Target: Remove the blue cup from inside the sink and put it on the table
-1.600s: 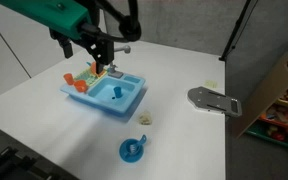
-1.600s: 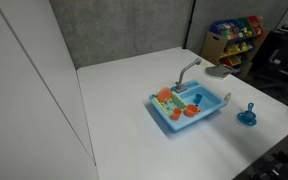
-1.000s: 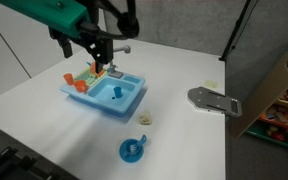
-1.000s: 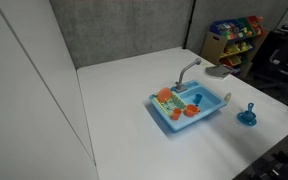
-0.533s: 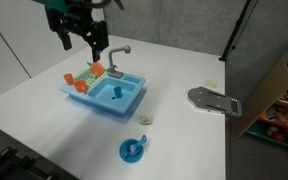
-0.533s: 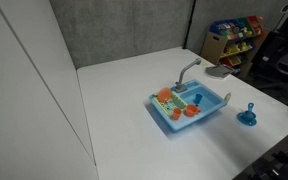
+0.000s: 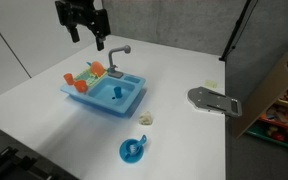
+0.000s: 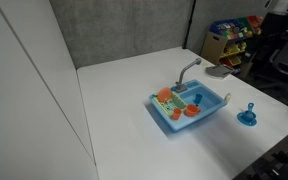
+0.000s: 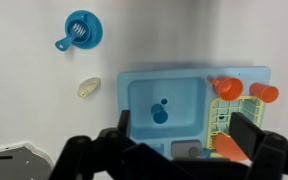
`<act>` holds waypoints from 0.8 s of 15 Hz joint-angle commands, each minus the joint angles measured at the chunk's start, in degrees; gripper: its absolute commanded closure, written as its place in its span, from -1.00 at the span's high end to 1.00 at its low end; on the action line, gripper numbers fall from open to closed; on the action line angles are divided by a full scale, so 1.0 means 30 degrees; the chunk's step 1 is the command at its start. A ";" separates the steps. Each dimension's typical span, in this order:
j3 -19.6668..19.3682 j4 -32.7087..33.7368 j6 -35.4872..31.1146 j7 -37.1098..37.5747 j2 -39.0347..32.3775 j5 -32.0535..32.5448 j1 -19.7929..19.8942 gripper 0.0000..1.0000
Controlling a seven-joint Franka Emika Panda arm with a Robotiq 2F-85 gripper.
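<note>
The light-blue toy sink (image 7: 124, 112) stands on the white table (image 7: 39, 125). It has a grey faucet (image 7: 116, 55) and a yellow dish rack (image 7: 89, 72). The tiny blue cup (image 7: 116, 93) stands in the basin. It also shows in the wrist view (image 9: 160, 115) and in an exterior view (image 8: 196, 98). My gripper (image 7: 88, 36) is open and empty. It hangs well above the rack end of the sink. In the wrist view its fingers (image 9: 184, 132) frame the sink (image 9: 125, 95) from above.
A flat round blue plate-like item with a fork-like piece (image 7: 133, 150) lies on the table in front of the sink. A small beige object (image 7: 145, 119) lies beside the sink. A grey metal piece (image 7: 214, 101) lies near the table's far edge. Orange cups (image 9: 225, 88) sit by the rack.
My gripper has risen slightly and moved a short way across, high above the sink, still open. The cup and sink have not moved.
</note>
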State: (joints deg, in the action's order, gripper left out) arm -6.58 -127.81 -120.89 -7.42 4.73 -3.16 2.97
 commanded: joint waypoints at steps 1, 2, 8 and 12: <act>0.0518 0.1662 -0.0120 0.1108 -0.1813 0.0367 0.0016 1.00; 0.0623 0.1948 -0.0328 0.1295 -0.2243 0.0344 -0.0009 1.00; 0.0998 0.3285 -0.2329 0.2457 -0.4679 0.0222 -0.0116 1.00; 0.1015 0.4006 -0.3271 0.3790 -0.6317 0.0857 -0.0413 1.00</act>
State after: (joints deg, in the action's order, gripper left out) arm -3.72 -119.02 -129.95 0.06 -10.42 -2.75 2.31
